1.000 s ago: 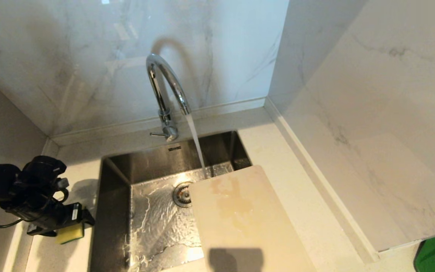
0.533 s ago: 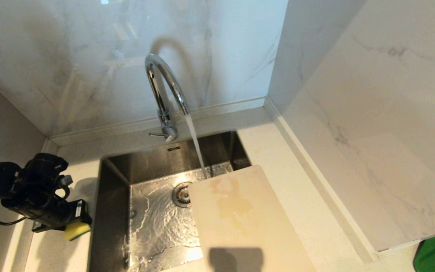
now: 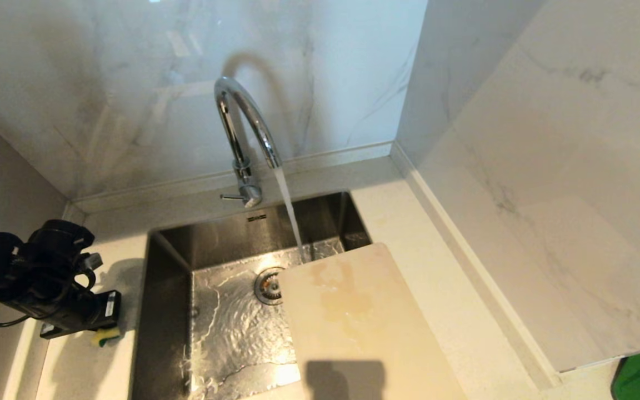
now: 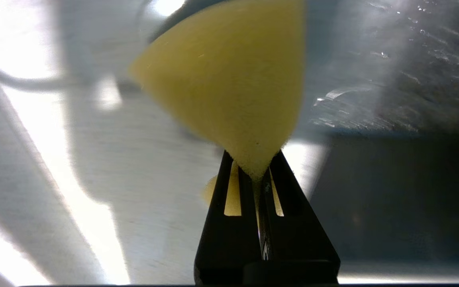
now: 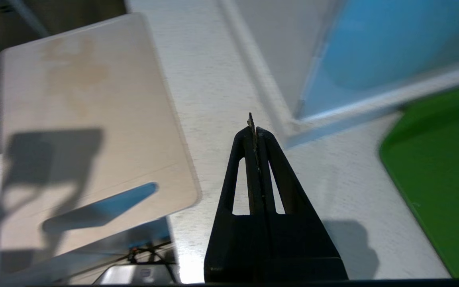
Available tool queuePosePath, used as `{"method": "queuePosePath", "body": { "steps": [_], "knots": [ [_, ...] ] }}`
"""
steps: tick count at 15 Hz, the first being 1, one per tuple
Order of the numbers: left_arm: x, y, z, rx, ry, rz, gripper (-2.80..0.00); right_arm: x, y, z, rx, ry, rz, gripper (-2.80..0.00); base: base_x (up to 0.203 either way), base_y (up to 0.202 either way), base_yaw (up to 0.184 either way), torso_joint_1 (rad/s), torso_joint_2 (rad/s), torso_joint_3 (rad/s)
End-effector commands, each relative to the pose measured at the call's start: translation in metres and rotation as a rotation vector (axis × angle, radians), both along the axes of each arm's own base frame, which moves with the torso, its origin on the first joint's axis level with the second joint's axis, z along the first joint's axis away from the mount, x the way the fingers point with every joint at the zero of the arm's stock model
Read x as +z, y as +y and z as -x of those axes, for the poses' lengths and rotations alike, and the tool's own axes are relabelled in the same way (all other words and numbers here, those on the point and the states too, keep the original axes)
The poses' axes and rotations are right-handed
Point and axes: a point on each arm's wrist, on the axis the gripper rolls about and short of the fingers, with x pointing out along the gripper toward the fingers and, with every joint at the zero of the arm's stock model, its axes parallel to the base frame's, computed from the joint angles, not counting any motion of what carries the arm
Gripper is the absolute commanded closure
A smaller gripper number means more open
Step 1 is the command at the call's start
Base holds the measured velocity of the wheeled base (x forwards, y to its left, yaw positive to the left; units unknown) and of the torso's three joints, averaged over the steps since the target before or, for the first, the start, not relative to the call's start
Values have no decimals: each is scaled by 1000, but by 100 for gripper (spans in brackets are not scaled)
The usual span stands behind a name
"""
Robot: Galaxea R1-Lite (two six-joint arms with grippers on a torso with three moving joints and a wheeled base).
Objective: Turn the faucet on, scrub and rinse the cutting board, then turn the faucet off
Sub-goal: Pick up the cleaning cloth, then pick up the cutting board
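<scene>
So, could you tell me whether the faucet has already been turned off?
No, water pours from the faucet spout into the sink.

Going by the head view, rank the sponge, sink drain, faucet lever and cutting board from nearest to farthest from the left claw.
1. Yellow sponge: pinched in the left claw, on the counter left of the sink.
2. Sink drain: in the basin, to the claw's right.
3. Faucet lever and cutting board: too close to call; the lever is behind the sink, the board over its right edge.
</scene>
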Motion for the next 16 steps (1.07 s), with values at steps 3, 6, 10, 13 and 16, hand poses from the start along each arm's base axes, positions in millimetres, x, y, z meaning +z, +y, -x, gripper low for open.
{"method": "queuePosePath", "body": {
  "steps": [3,6,10,13,16],
  "knots": [
    [77,-25,27,-125,-132,35,0,0,0,0,-1,-2,-1,0,0,0,0,1,4,10],
    [121,-38,39,-185,-183,61,0,0,0,0,-1,-2,-1,0,0,0,0,0,0,0],
    [161,-43,50,-274,-277,34,0,0,0,0,-1,-2,-1,0,0,0,0,0,0,0],
    [175,-41,71,-418,-345,-76,0,0,0,0,-1,-2,-1,0,0,0,0,0,0,0],
    [184,-38,100,-469,-402,-121,0,0,0,0,-1,-2,-1,0,0,0,0,0,0,0]
  ]
}}
